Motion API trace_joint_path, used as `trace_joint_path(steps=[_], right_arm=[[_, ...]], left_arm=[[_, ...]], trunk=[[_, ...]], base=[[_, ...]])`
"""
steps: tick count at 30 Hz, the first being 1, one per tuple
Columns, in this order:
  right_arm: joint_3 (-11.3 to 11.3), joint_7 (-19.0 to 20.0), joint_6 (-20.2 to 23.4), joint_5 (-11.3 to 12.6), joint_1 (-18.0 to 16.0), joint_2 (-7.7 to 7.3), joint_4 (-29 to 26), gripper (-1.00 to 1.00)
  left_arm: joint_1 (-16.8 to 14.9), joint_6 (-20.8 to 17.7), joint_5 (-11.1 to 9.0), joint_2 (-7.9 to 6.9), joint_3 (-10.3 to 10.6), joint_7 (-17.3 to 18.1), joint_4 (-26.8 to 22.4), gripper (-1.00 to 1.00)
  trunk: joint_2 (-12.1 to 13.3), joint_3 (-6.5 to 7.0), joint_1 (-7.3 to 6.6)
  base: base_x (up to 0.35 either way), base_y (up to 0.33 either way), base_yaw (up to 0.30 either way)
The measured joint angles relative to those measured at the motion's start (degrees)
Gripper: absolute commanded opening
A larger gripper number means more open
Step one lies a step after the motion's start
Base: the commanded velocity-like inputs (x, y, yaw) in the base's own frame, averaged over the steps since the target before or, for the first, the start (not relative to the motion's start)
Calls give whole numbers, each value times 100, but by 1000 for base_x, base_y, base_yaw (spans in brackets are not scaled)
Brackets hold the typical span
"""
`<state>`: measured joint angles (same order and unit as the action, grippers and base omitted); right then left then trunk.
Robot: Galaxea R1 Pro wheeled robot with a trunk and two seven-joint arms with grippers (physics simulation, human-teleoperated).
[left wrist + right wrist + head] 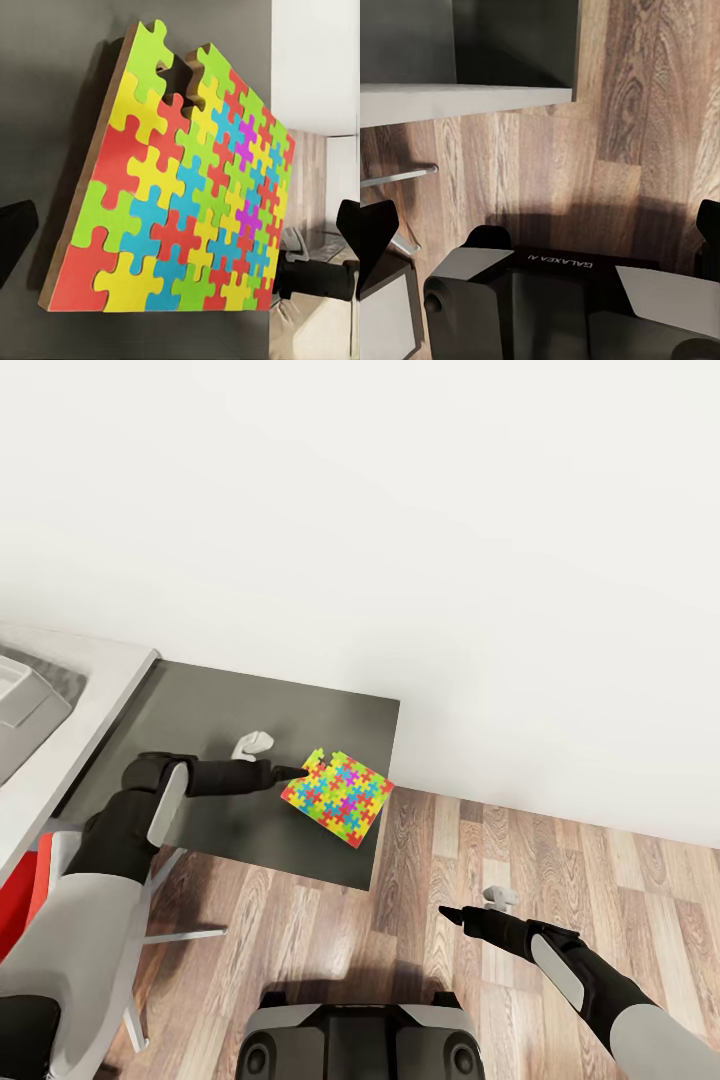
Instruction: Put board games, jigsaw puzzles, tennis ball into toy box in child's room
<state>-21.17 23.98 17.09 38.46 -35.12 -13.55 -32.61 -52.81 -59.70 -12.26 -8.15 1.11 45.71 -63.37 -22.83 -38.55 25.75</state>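
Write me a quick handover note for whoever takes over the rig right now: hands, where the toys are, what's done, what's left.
Left hand: open, at the near edge of the jigsaw puzzle, not gripping it.
Right hand: open and empty, hanging over the wood floor.
The puzzle lies flat on the dark grey cabinet top, near its right edge, about halfway back.
A light grey bin, probably the toy box, sits on the pale table at far left, mostly out of frame.
Done: cannot tell; the box's inside is hidden.
Left: grasp this puzzle, carry it to the box.
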Motion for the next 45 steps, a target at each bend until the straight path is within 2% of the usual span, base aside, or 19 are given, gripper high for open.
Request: trace_joint_path(steps=[7, 24, 31, 37, 45], right_arm=[[-1, 5, 0, -2, 0, 0, -1, 100], [7, 12, 0, -1, 0, 0, 0, 100], [7, 13, 0, -1, 0, 0, -2, 100], [7, 15, 0, -1, 0, 0, -1, 100], [8, 13, 0, -4, 0, 0, 1, 100]], left_arm=[[1, -1, 4, 18, 3, 167, 1, 100], [2, -1, 5, 24, 5, 210, 1, 100], [2, 0, 4, 39, 196, 286, 1, 100], [2, -1, 3, 45, 236, 466, 1, 100], [2, -2, 3, 46, 240, 497, 1, 100]], trunk=[[0, 0, 0], [0, 0, 0], [0, 0, 0], [0, 0, 0], [0, 0, 0]], base=[[0, 0, 0], [0, 0, 0], [0, 0, 0], [0, 0, 0], [0, 0, 0]])
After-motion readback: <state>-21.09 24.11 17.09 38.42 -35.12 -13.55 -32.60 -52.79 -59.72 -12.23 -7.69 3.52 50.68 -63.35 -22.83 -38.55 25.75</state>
